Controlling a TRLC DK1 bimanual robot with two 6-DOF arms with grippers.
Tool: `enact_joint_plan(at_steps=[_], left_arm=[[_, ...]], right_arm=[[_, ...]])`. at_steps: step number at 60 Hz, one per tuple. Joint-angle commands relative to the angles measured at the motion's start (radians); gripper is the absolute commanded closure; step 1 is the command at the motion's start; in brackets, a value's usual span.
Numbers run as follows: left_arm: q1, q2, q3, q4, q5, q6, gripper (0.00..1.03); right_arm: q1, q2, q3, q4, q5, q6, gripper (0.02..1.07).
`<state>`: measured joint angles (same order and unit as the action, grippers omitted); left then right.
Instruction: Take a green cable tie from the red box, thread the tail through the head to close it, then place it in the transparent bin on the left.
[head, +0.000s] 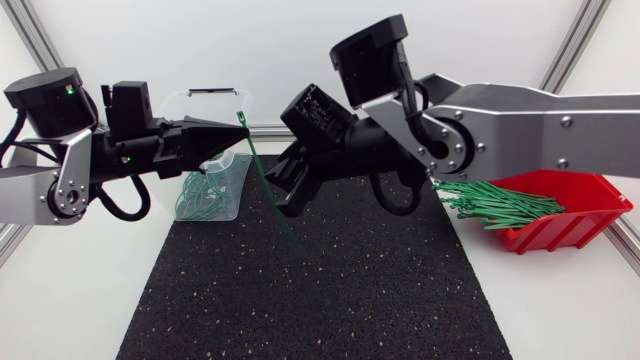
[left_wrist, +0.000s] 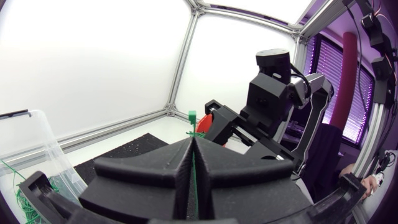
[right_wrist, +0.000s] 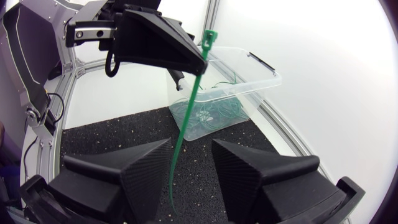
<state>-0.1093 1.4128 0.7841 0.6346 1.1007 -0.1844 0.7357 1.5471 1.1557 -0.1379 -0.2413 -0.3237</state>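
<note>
My left gripper (head: 232, 127) is clenched on the green cable tie (head: 262, 175) near its head, by the clear bin (head: 240, 97) rim. My right gripper (right_wrist: 189, 148) stands released, with the tail hanging free between its fingers, over the black mat (head: 320, 290).

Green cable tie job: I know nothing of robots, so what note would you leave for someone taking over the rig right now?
Left gripper: shut on the green plastic cable tie just below its head, holding it upright over the black mat.
Right gripper: open, one finger on each side of the hanging tail.
Red plastic box: at the right, more ties in it.
Transparent plastic bin: at the left, looped ties inside.
Done: one tie taken out.
Left: thread tail through head, place it in the bin.
</note>
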Motion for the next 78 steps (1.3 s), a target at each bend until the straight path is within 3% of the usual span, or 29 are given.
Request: enact_joint_plan(at_steps=[1,10,34,42,49,58,63,78], left_arm=[[0.017,-0.046,-0.016,-0.006,0.030,-0.035,1.00],[0.040,-0.112,-0.005,-0.095,0.054,-0.033,1.00],[0.056,-0.192,0.033,-0.305,0.100,0.013,1.00],[0.023,-0.198,0.084,-0.543,0.065,0.181,1.00],[-0.010,-0.192,0.124,-0.682,0.033,0.289,1.00],[-0.055,-0.164,0.135,-0.684,0.007,0.318,1.00],[-0.070,-0.114,0.167,-0.685,0.005,0.335,1.00],[-0.078,-0.054,0.233,-0.699,0.004,0.356,1.00]], right_arm=[[-0.015,-0.033,0.004,-0.031,-0.004,-0.043,0.46],[-0.032,-0.059,-0.014,-0.081,0.000,-0.115,0.36],[-0.073,-0.159,-0.140,-0.137,0.066,-0.298,0.28],[-0.078,-0.193,-0.152,-0.184,0.094,-0.339,0.20],[-0.085,-0.223,-0.162,-0.207,0.094,-0.365,0.20],[-0.081,-0.216,-0.168,-0.233,0.119,-0.390,0.18],[-0.071,-0.217,-0.180,-0.233,0.152,-0.413,0.12],[-0.050,-0.225,-0.237,-0.206,0.240,-0.505,0.09]])
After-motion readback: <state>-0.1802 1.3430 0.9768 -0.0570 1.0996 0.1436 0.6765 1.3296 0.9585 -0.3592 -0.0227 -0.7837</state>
